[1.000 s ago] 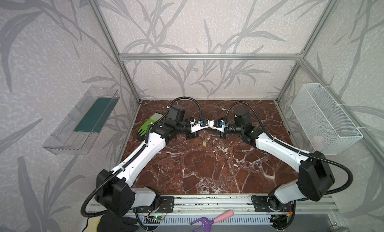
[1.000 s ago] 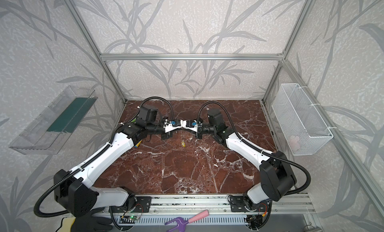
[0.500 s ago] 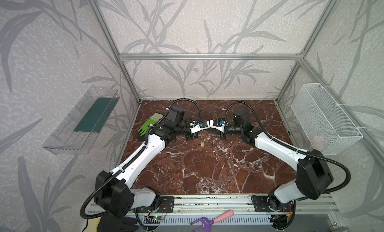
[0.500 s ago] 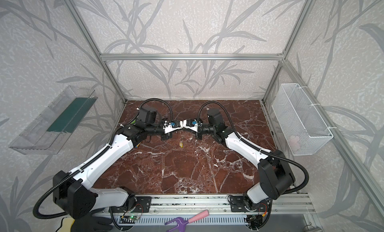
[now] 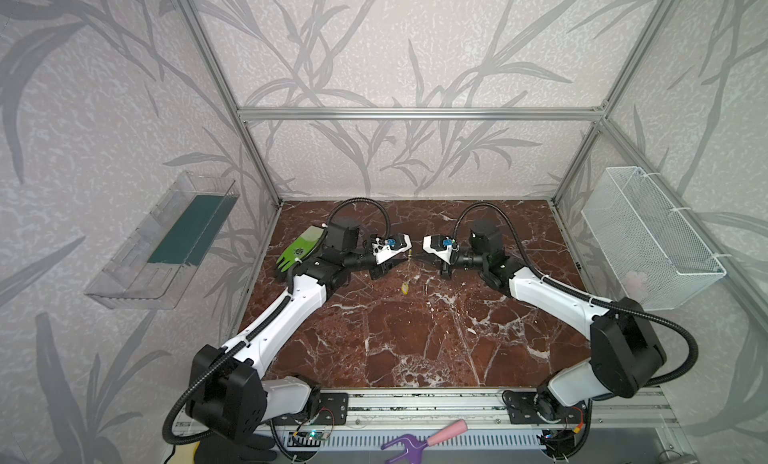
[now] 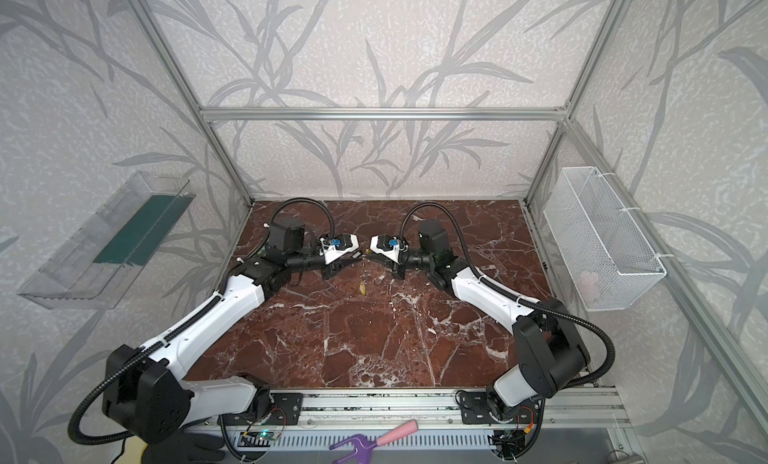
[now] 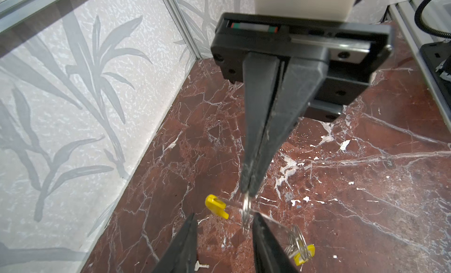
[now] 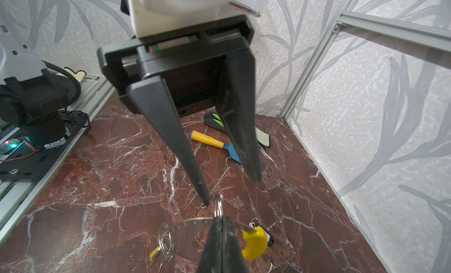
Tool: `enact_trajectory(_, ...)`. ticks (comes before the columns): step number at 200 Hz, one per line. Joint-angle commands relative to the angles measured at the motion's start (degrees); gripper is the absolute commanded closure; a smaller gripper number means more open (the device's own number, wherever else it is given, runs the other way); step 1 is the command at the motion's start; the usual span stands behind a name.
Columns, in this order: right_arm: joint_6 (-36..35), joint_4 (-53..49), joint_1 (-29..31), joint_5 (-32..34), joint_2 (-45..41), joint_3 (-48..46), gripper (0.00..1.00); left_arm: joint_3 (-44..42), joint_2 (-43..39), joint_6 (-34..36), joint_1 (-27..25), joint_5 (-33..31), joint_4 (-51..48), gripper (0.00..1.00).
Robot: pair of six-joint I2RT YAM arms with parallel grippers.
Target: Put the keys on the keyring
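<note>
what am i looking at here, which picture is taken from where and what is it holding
Two robot arms are bolted to the front of a marble table, each ending in a two-fingered hand. Both top views look down on the whole scene; the other two pictures come from a camera on each arm's wrist, looking along that hand. The right hand is shut on the keyring, a thin grey loop with a yellow segment; a key with a yellow tag hangs on it. The left hand faces it, open and empty. Near the left arm lie a green glove and a yellow-handled trowel.
</note>
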Motion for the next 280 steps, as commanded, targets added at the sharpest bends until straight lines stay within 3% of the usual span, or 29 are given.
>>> enact_trajectory(1,4.77,8.34,-0.57,-1.45,0.42,-0.52,1.0,-2.95,-1.12,-9.73,2.25,6.78,10.81,0.63)
enact_trajectory(86,10.44,17.03,-0.92,-4.19,1.48,-0.62,1.0,-8.7,1.27,-24.97,2.93,11.52,32.04,0.7)
enact_trajectory(131,11.53,18.81,-0.86,-4.51,1.3,-0.9,1.0,-8.51,2.28,-25.66,2.93,12.47,33.11,0.82)
enact_trajectory(148,11.87,19.19,-0.86,-4.75,1.31,-1.03,1.0,-8.12,2.51,-25.74,2.93,12.91,33.13,0.91)
enact_trajectory(253,12.92,20.42,-0.77,-5.51,1.97,-1.09,1.0,-6.33,2.87,-26.72,2.35,15.57,34.43,0.92)
enact_trajectory(280,12.36,19.58,-0.77,-5.11,2.14,-1.23,1.0,-6.33,2.08,-24.13,2.23,14.88,33.22,1.0)
